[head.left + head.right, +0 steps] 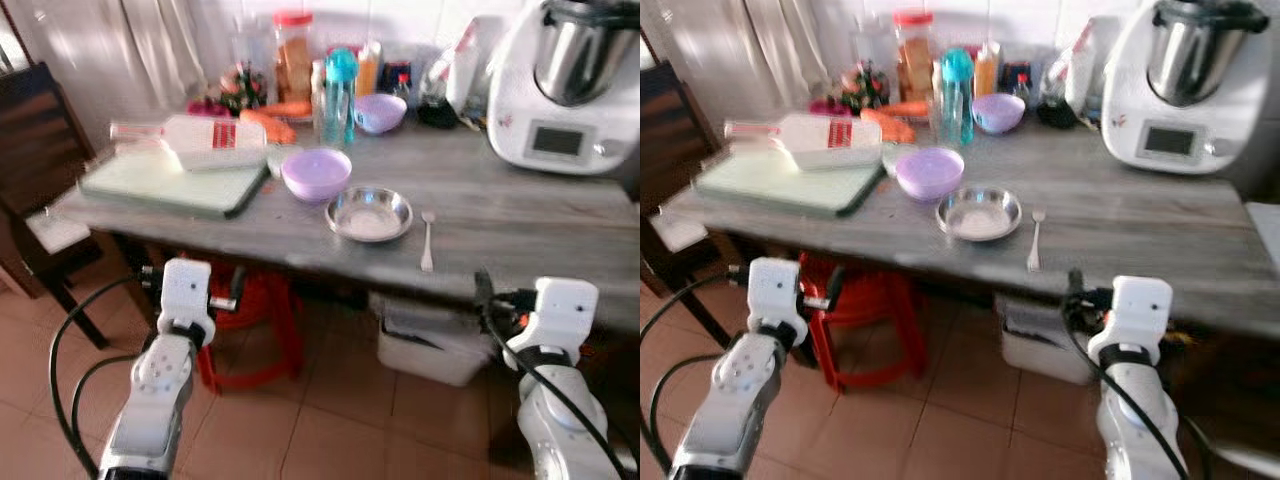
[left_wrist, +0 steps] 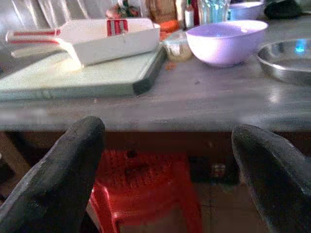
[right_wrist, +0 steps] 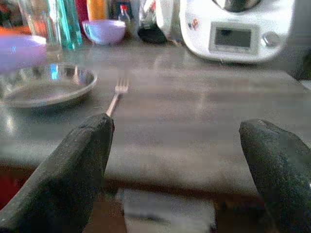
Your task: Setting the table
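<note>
1. My left gripper [image 2: 165, 170] is held low in front of the table's [image 1: 520, 215] near edge, a little above the tabletop's height, its two black fingers spread wide with nothing between them. Beyond it, under the table, stands a red stool [image 1: 262, 318].
2. On the table's left part lies a pale green cutting board [image 1: 165, 180], with a white and red handled dish [image 1: 205, 142] resting on top.
3. Just right of the board sits a lilac bowl [image 1: 316, 173], round and deep.
4. Beside the bowl, toward the near edge, is a shiny steel plate [image 1: 369, 213].
5. A small silver fork [image 1: 427, 240] lies just right of the plate, tines pointing away from me.
6. My right gripper [image 3: 187, 160] is also low before the table edge, fingers wide apart and holding nothing, facing the fork.
7. At the far right stands a white kitchen machine [image 1: 565, 85].
</note>
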{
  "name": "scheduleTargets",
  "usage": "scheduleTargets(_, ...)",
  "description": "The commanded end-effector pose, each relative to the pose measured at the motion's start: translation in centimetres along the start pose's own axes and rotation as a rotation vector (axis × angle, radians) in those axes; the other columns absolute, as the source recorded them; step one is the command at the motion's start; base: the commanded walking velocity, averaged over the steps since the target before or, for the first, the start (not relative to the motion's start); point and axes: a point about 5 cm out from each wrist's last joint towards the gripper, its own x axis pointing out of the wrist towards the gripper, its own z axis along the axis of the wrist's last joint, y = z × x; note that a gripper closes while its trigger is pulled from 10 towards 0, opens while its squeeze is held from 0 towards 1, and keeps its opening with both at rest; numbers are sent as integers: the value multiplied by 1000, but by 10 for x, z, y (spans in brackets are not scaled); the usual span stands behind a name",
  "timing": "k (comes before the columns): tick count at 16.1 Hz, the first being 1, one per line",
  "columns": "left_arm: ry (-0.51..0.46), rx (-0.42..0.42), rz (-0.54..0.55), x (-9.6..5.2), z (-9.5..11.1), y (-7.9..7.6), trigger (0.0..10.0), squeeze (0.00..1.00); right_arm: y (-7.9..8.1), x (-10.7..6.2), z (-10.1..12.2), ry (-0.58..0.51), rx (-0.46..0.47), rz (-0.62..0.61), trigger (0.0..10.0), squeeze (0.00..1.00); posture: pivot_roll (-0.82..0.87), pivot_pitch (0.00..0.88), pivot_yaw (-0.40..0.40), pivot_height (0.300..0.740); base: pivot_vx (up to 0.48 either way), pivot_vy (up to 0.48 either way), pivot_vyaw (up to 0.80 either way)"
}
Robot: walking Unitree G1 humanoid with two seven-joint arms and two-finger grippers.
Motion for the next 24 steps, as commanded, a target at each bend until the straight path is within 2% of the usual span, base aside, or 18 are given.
scheduleTargets(1,3,12,14,1,1,5,10000,0,2,2,4,-14,12,5,10000,0,-47,0,23,740,-315,0,0)
scheduleTargets(9,6,10,3,4,1,2,10000,0,2,3,4,-14,7,-2,10000,0,-53,0,26,740,-319,0,0)
scheduleTargets(10,-26,-24,-93,2,5,-5,10000,0,2,3,4,-13,4,-5,10000,0,-53,0,27,740,0,0,0)
scheduleTargets(12,-36,-32,-138,1,7,-9,10000,0,2,4,4,-13,-1,-11,10000,0,-52,0,28,740,0,0,0)
scheduleTargets(18,-35,-34,-165,2,8,-11,10000,0,4,6,3,-12,-12,-13,10000,0,-48,0,31,740,0,0,0)
scheduleTargets(24,-36,-32,-169,3,9,-12,10000,0,5,8,2,-10,4,-16,10000,0,-44,0,32,740,0,-277,0)
